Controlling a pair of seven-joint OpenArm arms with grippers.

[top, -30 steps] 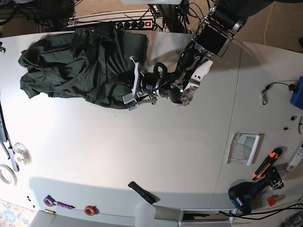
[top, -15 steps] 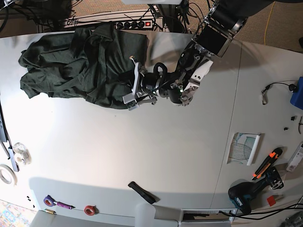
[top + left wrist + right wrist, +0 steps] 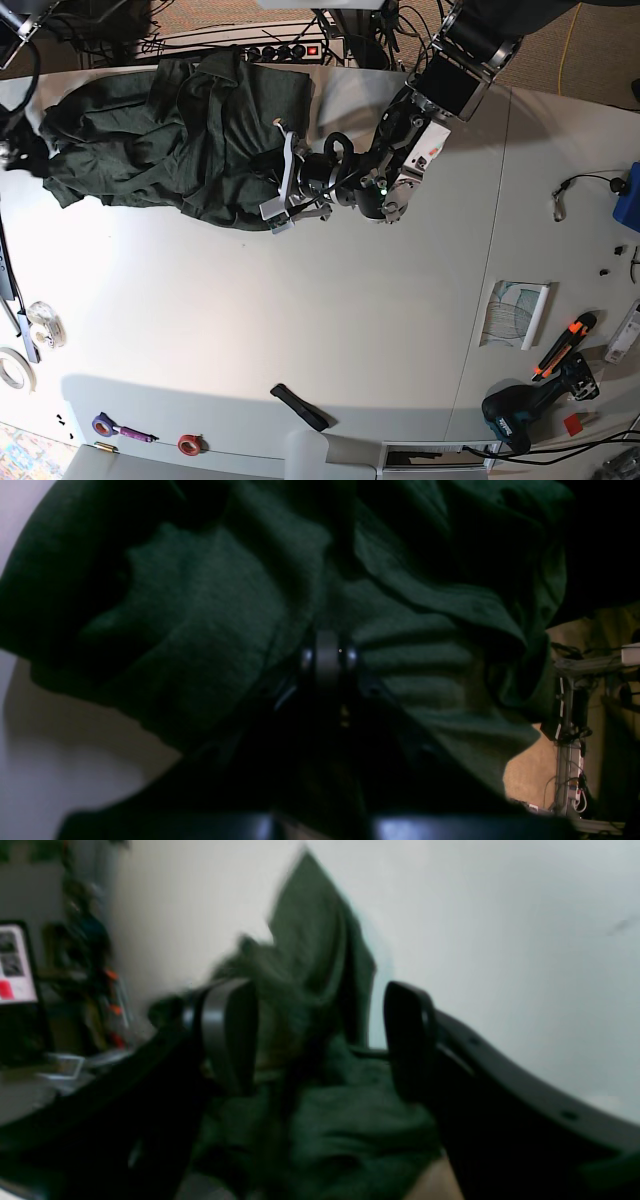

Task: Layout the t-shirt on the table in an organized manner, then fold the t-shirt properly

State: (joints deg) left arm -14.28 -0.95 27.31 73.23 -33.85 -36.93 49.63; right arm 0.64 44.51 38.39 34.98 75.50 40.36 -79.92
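Shirt (image 3: pixel 170 130) lies in a bumpy heap at the far left end of the big white table (image 3: pixel 300 320), not spread out at all, so I think the laying-flat step is only starting. The table is hard, smooth and flat, a good place to pull cloth straight. The shirt is dark green and soft. Up close it looks a bit fuzzy, with deep folds and round humps, and one part sticks up like a little tent. It will sag and slip when it is lifted, so it needs two holds. The left arm (image 3: pixel 450 75) reaches across from the far right side so its claw can get to the near edge of the heap. The left claw (image 3: pixel 327 652) is at the right edge of the shirt (image 3: pixel 210 610), and its tips look pressed together on a fold of cloth, though that view is very dark. I think it grips there to tug that side out. The right claw (image 3: pixel 320 1035) is spread wide, with green cloth (image 3: pixel 320 1120) lying between its two dark, hard fingers (image 3: pixel 225 1030), but it is not squeezing. That view is blurry. I think it is lined up to take a second hold. A drill (image 3: pixel 515 415) sits well away at the near right corner, out of the way.
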